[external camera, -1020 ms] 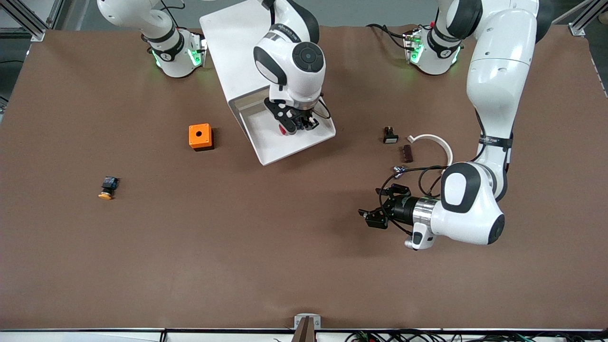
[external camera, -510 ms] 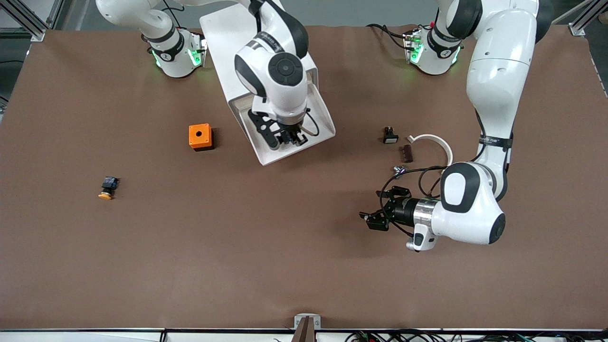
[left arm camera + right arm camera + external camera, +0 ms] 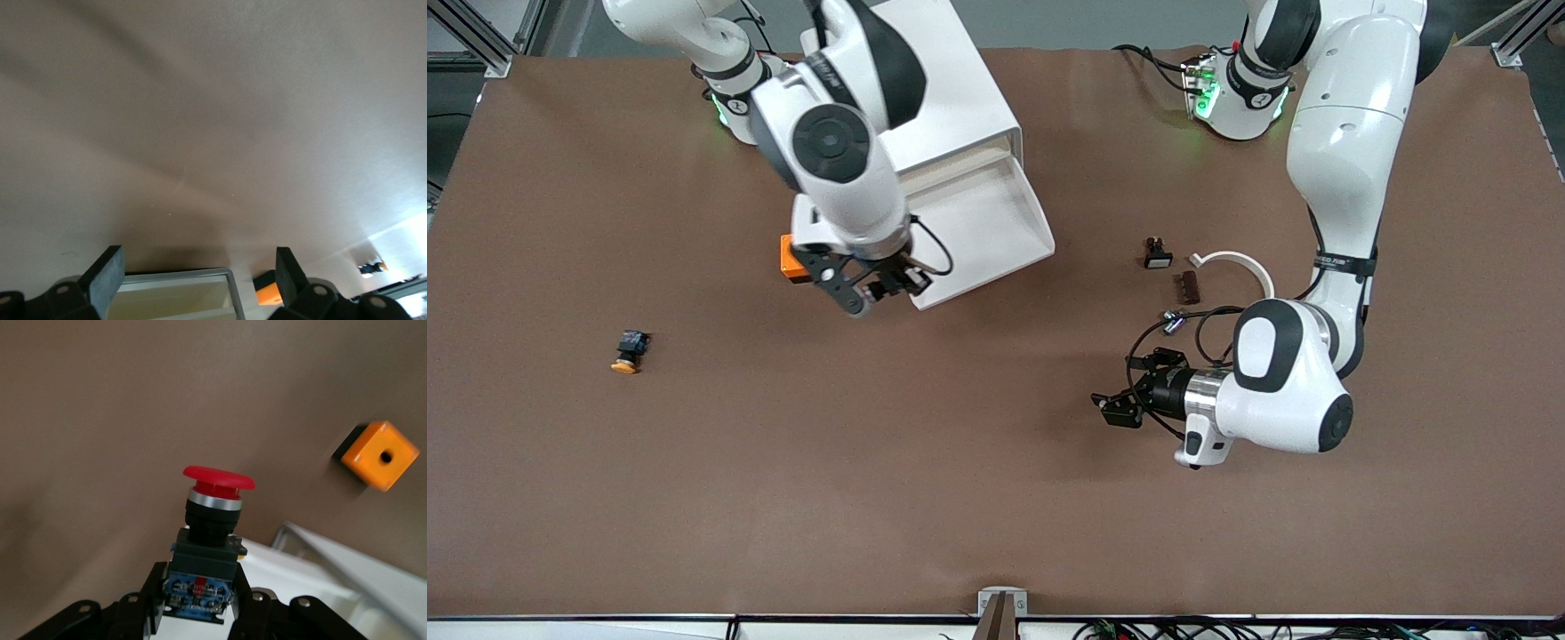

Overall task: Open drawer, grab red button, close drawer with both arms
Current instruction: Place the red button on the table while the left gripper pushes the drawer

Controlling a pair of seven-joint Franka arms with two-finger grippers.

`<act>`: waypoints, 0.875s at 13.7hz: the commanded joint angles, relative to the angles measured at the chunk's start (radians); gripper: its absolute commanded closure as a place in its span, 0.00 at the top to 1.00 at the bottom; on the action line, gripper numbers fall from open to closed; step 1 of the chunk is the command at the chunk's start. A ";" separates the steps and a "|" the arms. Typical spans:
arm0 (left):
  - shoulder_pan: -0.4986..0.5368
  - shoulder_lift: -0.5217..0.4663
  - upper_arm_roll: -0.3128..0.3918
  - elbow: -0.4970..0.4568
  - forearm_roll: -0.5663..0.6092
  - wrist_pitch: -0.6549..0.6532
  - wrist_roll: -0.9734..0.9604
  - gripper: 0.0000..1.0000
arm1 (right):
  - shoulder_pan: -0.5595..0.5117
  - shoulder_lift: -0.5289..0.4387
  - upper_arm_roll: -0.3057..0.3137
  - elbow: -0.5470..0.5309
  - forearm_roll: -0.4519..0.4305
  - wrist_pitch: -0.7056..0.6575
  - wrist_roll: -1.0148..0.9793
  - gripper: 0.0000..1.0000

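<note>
Since the earlier frame, right pincer (image 3: 880,286) has left the drawer (image 3: 983,222) and hangs over its front corner, beside one orange box (image 3: 786,257), clamping one red-capped button (image 3: 212,533) by its body; long axis runs out from the fingers, cap outermost. Left pincer (image 3: 1119,410) waits, spread wide, over bare bench (image 3: 925,462).

Front cam's high up, facing both robots across the bench (image 3: 996,498). Wrist cams ride close. All three catch the orange box (image 3: 787,256).
</note>
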 commanded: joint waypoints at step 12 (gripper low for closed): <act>-0.198 -0.038 0.008 -0.015 0.214 0.170 -0.174 1.00 | -0.351 -0.115 0.015 -0.265 -0.087 0.117 -0.759 0.00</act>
